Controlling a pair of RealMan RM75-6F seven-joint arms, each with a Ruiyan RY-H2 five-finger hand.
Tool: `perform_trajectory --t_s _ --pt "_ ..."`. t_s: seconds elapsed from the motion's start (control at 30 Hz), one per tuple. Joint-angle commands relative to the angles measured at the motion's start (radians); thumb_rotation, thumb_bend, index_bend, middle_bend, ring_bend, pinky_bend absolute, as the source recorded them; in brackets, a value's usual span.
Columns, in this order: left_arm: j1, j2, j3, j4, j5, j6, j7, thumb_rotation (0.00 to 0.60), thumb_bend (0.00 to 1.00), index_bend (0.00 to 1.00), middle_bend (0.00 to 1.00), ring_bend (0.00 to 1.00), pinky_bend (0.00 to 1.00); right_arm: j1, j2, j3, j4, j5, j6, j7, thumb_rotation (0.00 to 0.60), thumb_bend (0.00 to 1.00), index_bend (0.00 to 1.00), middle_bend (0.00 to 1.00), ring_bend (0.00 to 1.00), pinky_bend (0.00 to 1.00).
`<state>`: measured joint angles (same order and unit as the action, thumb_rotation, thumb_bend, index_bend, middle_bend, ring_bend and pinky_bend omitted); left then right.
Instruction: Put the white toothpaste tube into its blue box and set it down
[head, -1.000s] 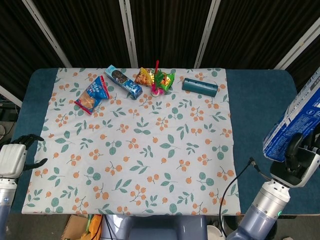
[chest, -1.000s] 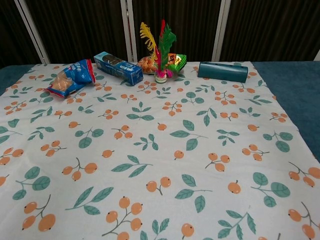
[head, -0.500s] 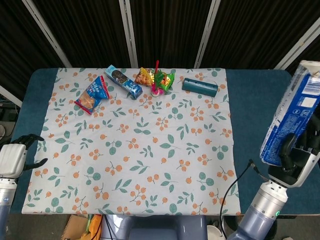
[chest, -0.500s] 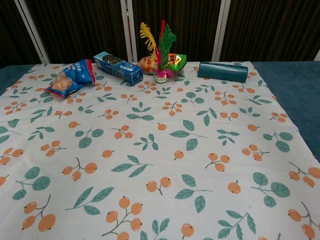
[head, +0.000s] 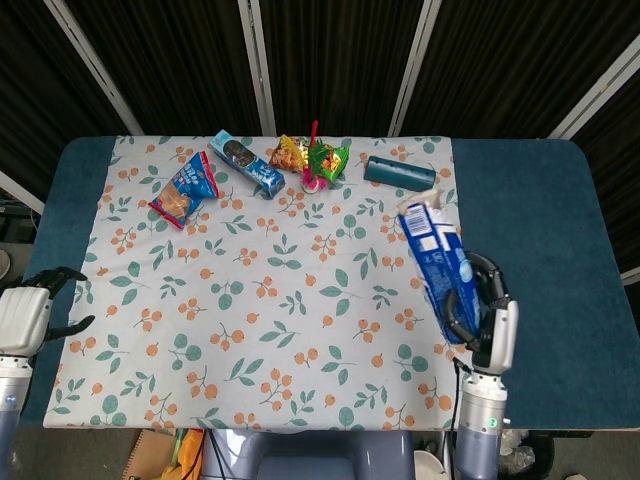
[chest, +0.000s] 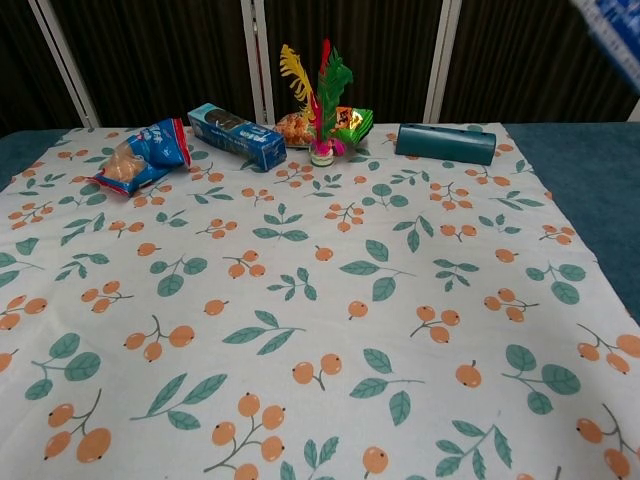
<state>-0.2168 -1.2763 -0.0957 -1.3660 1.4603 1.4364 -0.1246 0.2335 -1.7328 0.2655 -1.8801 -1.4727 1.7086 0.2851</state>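
The blue box (head: 437, 264) is a long carton with white print and a pale oval mark on its face; its white end flap stands open at the top. It sits in the lower right of the head view, tilted with the open end up and to the left, over the right edge of the floral cloth (head: 270, 290). The right hand (head: 480, 315) grips its lower end, dark fingers (head: 462, 305) wrapped around the carton. In the chest view only a blue-and-white corner of the box (chest: 612, 28) shows at the upper right edge, cut off by the frame, and the hand does not appear there. No toothpaste tube can be seen, and whether it is inside the box cannot be told. The left hand (head: 32, 312) lies at the lower left edge of the head view, holding nothing, its dark fingers spread apart. Half a second ago the box was held at the far right edge of the head view beyond the cloth; it now lies further left and looks smaller, and the right arm has come inward with it. The left hand has kept its place. Along the cloth's top edge lie a snack bag (head: 184, 188), a cookie pack (head: 246, 165), a feather toy (head: 315, 160) and a teal case (head: 399, 173).
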Motion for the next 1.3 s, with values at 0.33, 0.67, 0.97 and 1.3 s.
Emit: perform_trajectory --t_s 0.33,0.67,0.97,1.3 --pt "0.000 0.000 -0.007 0.001 -0.006 -0.002 -0.015 0.600 0.00 0.36 0.34 0.34 0.46 0.020 -0.049 -0.106 0.223 0.064 -0.161 -0.127 0.600 0.58 0.33 0.53 0.59 0.67" --pt "0.003 -0.004 -0.017 0.005 -0.015 0.007 -0.015 0.600 0.00 0.36 0.34 0.34 0.45 0.034 -0.040 -0.170 0.214 0.146 -0.298 -0.310 0.600 0.58 0.33 0.53 0.59 0.67" --pt "0.006 -0.006 -0.025 0.007 -0.025 0.012 -0.016 0.600 0.00 0.36 0.34 0.34 0.45 0.045 -0.020 -0.196 0.162 0.239 -0.395 -0.435 0.600 0.58 0.24 0.40 0.38 0.45" --pt "0.008 -0.003 -0.027 -0.005 -0.024 0.016 -0.016 0.600 0.00 0.36 0.34 0.34 0.44 0.076 0.030 -0.193 0.091 0.295 -0.457 -0.561 0.600 0.45 0.00 0.12 0.03 0.21"
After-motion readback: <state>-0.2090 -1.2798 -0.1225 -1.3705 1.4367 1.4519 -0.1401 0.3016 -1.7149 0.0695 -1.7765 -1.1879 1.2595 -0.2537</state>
